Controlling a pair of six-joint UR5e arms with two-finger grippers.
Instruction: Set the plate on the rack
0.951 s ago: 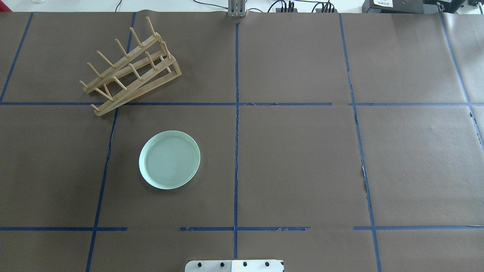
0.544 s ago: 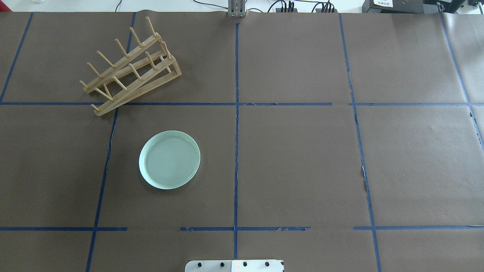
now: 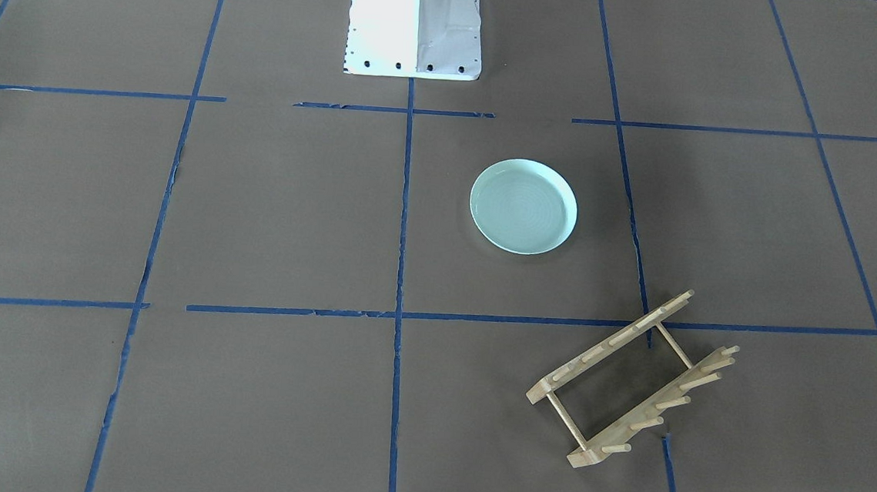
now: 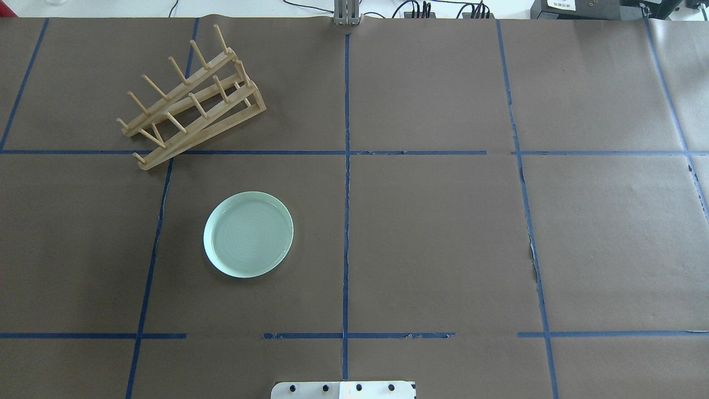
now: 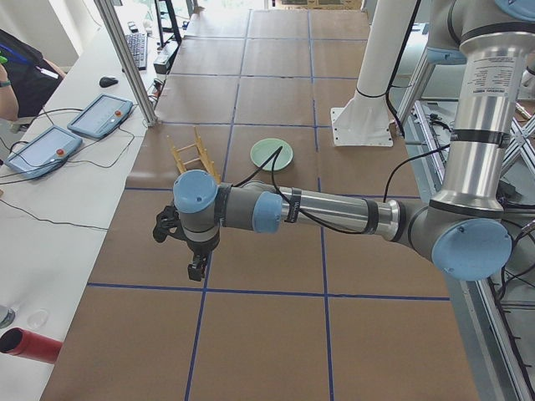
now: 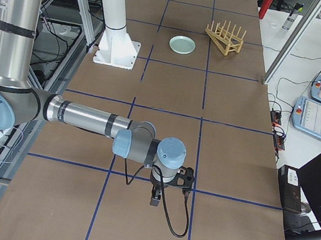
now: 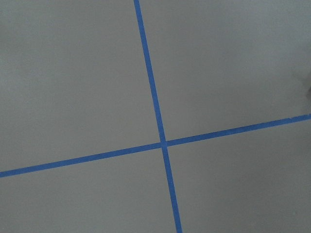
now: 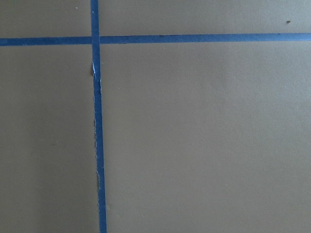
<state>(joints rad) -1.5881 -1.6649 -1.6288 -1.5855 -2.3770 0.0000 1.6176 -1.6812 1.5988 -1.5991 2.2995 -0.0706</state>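
The pale mint-green plate (image 4: pixel 248 234) lies flat on the brown table cover, left of the centre line, and also shows in the front view (image 3: pixel 523 206). The light-wood rack (image 4: pixel 191 100) stands askew at the far left, beyond the plate, with nothing in it; the front view shows it too (image 3: pixel 634 379). Neither gripper shows in the overhead or front views. My left gripper (image 5: pixel 194 267) hangs over the table's left end, far from the plate. My right gripper (image 6: pixel 154 202) hangs over the right end. I cannot tell whether either is open or shut.
The white robot base (image 4: pixel 343 389) sits at the near middle edge. Blue tape lines (image 4: pixel 347 166) divide the cover into squares. Two tablets (image 5: pixel 102 114) and a red bottle (image 5: pixel 29 345) lie on the white bench beyond the far edge.
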